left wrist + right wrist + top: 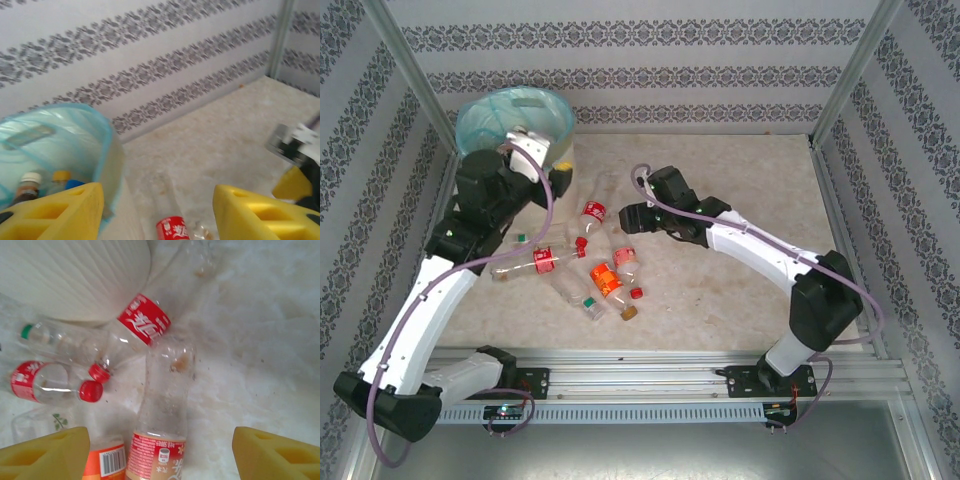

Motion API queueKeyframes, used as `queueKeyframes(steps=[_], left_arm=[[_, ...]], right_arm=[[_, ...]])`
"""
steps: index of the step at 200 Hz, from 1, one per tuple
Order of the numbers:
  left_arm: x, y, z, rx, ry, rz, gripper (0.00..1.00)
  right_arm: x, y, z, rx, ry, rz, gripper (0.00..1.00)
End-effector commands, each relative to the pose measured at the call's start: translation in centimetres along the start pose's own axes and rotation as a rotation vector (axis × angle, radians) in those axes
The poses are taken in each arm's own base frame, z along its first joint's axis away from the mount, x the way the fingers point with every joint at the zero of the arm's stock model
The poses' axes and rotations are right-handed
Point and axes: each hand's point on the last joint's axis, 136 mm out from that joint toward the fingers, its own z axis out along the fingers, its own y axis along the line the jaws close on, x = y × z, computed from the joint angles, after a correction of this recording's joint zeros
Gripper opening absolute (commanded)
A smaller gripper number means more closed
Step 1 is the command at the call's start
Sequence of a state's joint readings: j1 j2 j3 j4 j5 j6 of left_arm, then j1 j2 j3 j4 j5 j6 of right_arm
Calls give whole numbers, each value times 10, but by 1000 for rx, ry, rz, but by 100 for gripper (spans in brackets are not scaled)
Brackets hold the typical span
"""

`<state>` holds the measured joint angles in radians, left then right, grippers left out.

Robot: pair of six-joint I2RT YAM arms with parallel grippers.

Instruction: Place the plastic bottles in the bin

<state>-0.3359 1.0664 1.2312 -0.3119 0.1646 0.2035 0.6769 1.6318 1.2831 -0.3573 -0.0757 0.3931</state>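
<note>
- The round cream-white waste bin [490, 105], lined with a light blue-green plastic bag [50, 135], stood at the far left of the pale mottled table [750, 180].
- Inside the bin sat bottles with a white cap [31, 177], an orange cap [61, 175] and a blue cap [75, 183].
- The small clear plastic bottles [590, 260] on the table lay on their sides in a loose heap near its middle, just near and right of the bin. They had red, orange or pinkish labels and red or green caps.
- One red-labelled bottle [144, 320] lay just beside the bin's ribbed wall.
- The left gripper [157, 205] hung at the bin's near-right side, with its yellow fingers [55, 215] spread and nothing between them.
- The right gripper [160, 450] hovered over the heap, with its fingers spread to either side of a pink-labelled bottle [165, 405] and not gripping it.
</note>
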Motion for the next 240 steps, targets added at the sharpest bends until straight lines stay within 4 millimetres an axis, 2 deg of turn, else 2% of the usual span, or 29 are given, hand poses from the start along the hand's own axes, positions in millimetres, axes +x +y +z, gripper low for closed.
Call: queueKeyframes(steps=[1,19,37,66,163,240], left_arm=[[-9,-26,-9,90,-99,115,62],[5,-45,-7,157,-100,144,63],[13,-53,-5,181,-103,147,63],[22,-53,-1,176,-92,144,63],[22,-53,-8,170,-116,145,63],[25,-53,-6,163,-109,155,64]], right_arm=[[7,-2,11,38,40,9,76],[17,-7,23,71,82,2,76],[28,-11,35,98,127,-1,77],[38,-12,46,120,179,-2,79],[53,-10,63,178,241,-51,81],[70,-19,77,221,300,-62,83]])
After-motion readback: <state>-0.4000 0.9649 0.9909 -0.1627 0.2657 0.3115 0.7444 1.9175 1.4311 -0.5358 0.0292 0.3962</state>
